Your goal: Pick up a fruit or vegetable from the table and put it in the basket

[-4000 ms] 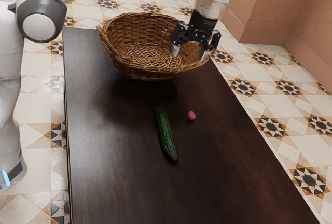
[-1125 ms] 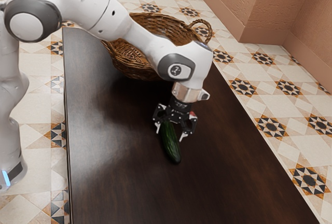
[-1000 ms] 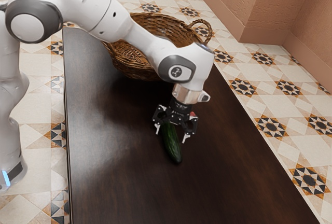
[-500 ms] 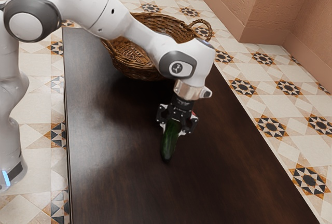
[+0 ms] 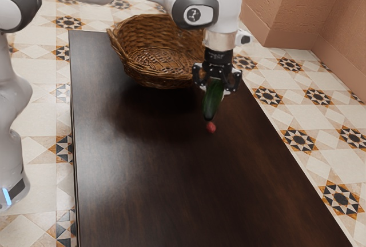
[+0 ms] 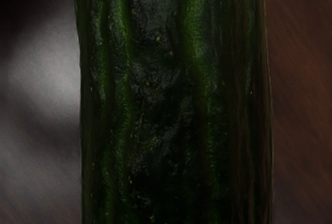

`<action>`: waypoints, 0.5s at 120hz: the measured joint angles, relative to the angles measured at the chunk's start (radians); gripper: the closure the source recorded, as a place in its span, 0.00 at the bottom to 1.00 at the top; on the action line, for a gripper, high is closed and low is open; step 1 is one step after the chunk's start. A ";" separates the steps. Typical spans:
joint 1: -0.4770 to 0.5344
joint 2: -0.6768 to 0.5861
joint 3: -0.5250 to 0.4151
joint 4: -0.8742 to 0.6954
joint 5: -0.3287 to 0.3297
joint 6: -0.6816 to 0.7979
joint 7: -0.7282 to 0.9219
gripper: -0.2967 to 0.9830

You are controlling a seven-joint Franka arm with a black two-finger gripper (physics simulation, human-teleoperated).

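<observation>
Cucumber (image 5: 212,103): grasped and held up in the upper right-of-centre of the exterior view, outside the basket, with its long body pointing steeply down and a little aslant
Skin: deep green, nearly black in places; the wrist view brings out lengthwise furrows and ridges, brighter green streaks, tiny pale specks and a faint sheen on the bumpy surface
Shape: long and fairly slim, with a rounded lower end; the upper end is hidden by the hand (image 5: 216,88)
Hand: black, closed around the cucumber, with a finger on either side of it
Small red thing (image 5: 211,127): roundish, just below the cucumber's lower end in the exterior view; whether they touch, I cannot tell
Basket (image 5: 128,64): brown woven wicker, wide-mouthed, upper middle of the exterior view, its right end partly behind the hand
Tabletop (image 5: 148,178): dark brown wood, with a pale gleam toward the exterior view's left
</observation>
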State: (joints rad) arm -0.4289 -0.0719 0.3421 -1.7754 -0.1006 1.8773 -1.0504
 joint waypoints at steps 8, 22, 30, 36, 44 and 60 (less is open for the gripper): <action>0.091 -0.010 0.024 0.019 0.010 -0.031 0.001 0.59; 0.295 -0.011 0.036 0.028 0.017 -0.070 0.005 0.59; 0.333 -0.010 0.044 0.029 0.019 -0.085 0.007 0.59; 0.335 -0.009 0.061 0.029 0.020 -0.094 0.009 0.59; 0.343 -0.005 0.086 0.030 0.021 -0.103 0.014 0.59; 0.398 0.000 0.103 0.031 0.020 -0.113 0.026 0.59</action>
State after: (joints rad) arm -0.0308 -0.0721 0.4455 -1.7447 -0.0806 1.7641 -1.0247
